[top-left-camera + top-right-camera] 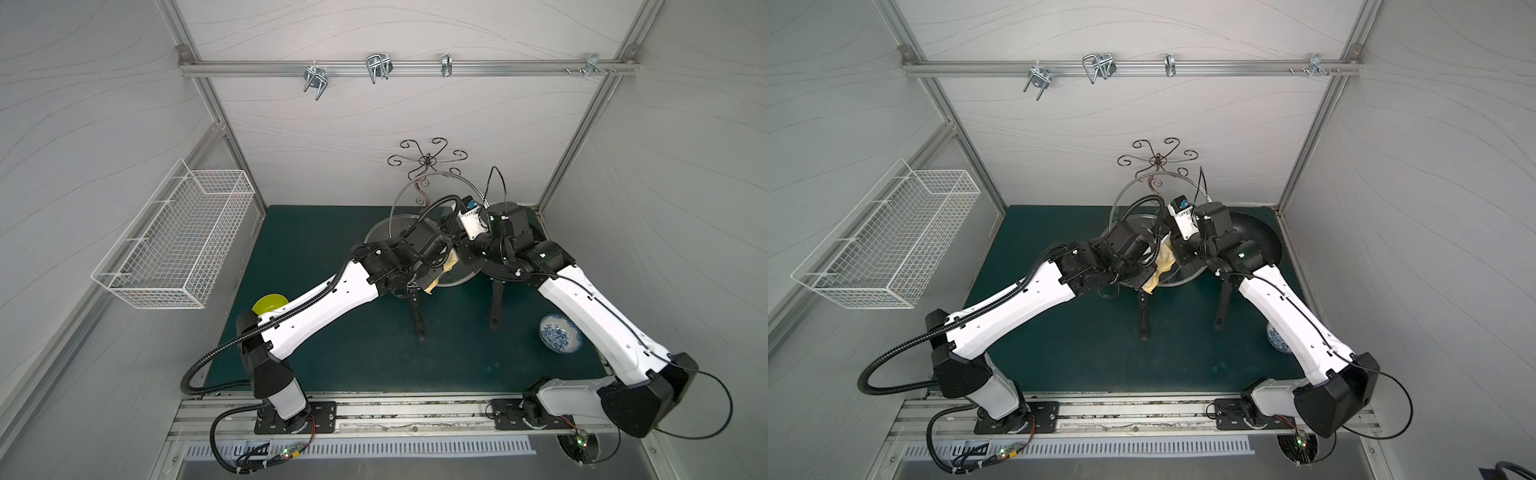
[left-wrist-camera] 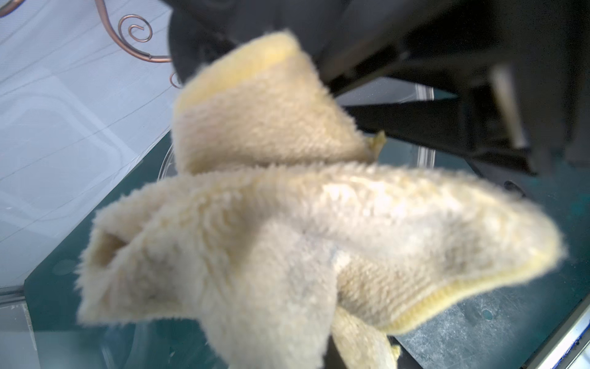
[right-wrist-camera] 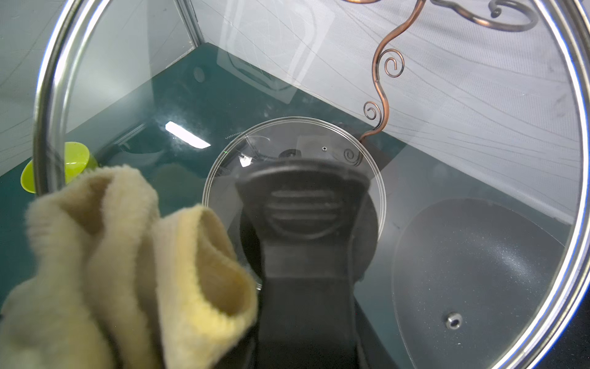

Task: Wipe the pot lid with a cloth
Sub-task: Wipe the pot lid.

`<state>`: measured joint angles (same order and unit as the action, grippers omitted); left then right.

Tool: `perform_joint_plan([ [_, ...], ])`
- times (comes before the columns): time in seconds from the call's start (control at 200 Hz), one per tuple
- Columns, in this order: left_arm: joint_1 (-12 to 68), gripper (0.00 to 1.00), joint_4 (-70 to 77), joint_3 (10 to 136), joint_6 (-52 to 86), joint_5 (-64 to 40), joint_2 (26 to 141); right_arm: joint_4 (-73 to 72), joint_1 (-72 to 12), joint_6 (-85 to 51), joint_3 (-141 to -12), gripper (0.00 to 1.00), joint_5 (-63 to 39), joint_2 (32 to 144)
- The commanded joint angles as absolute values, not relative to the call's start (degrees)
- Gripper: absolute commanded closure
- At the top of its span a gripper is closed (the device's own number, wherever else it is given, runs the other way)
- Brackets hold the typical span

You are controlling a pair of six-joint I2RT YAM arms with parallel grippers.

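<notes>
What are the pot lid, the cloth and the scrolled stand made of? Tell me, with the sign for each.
Pot lid: clear glass, since the pan shows through it; its rim looks like polished steel, bright and reflective.
Cloth: soft fuzzy pile, probably microfibre or terry, pale yellow with a stitched edge.
Scrolled stand: bent metal wire with a coppery finish.

Lime bowl [image 1: 268,303], patterned bowl [image 1: 557,334] on mat [image 1: 353,357]

Left pincer [image 1: 1152,267] and right pincer [image 1: 1180,254] both clamped, close together.
</notes>
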<state>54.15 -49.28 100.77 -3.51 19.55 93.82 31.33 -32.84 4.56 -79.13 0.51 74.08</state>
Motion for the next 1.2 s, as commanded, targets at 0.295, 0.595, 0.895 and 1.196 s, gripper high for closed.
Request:
perform_joint_plan([
  [0.295,47.0,1.0,-50.2,98.4,-0.2,18.2,89.4,20.0,-32.8,17.3,-75.7,1.0,-8.5,64.1],
  [0.595,44.4,1.0,-53.5,105.2,-3.4,16.2,93.5,23.2,-35.2,31.8,-73.2,1.0,-5.9,61.4],
  [0.895,41.8,1.0,-55.5,115.1,-4.7,13.9,100.2,25.3,-42.3,45.3,-73.4,1.0,2.9,62.1],
  [1.196,41.7,1.0,-58.8,123.5,-7.6,7.1,105.3,24.0,-48.6,53.4,-74.6,1.0,6.0,64.9],
])
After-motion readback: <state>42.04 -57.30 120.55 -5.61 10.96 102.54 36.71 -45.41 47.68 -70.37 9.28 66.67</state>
